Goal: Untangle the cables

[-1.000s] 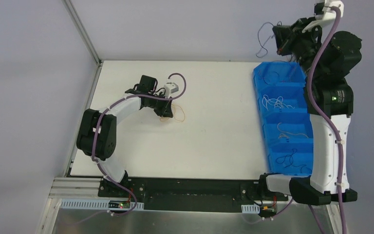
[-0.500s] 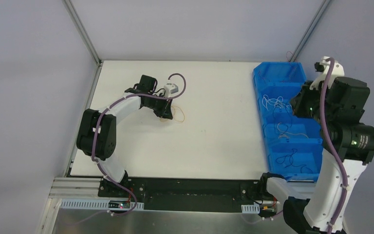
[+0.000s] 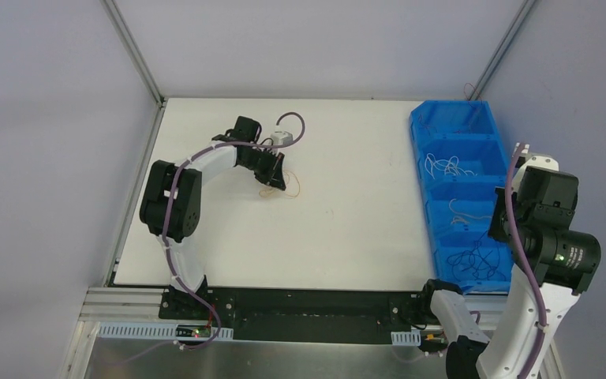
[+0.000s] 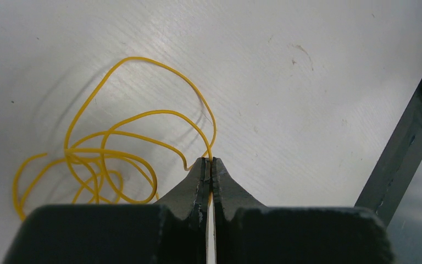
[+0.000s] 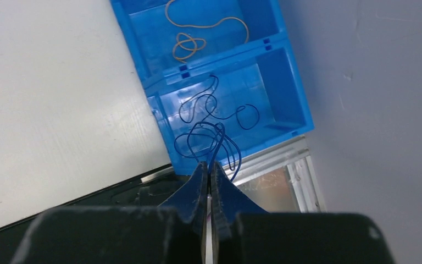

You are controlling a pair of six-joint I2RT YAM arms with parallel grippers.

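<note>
A yellow-orange cable [image 4: 115,154] lies in loose loops on the white table; it also shows in the top view [image 3: 282,190]. My left gripper [image 4: 209,161] is shut on one strand of it, low over the table [image 3: 278,178]. My right gripper [image 5: 209,166] is shut on a thin dark purplish cable [image 5: 206,140] whose loops hang over the nearest compartment of the blue bin [image 5: 294,104]. A second dark cable [image 5: 220,107] lies in that compartment [image 3: 473,260].
The blue bin [image 3: 420,158] stands along the table's right edge with several compartments: white cables [image 3: 446,166] in the second, a pale tan cable [image 5: 198,33] in the third. The metal frame rail [image 5: 286,176] runs just beyond the bin's near end.
My right arm has swung from high behind the bin's far end down to its near compartment, carrying the purplish cable. My left gripper has shifted slightly right, still holding the yellow-orange cable.
</note>
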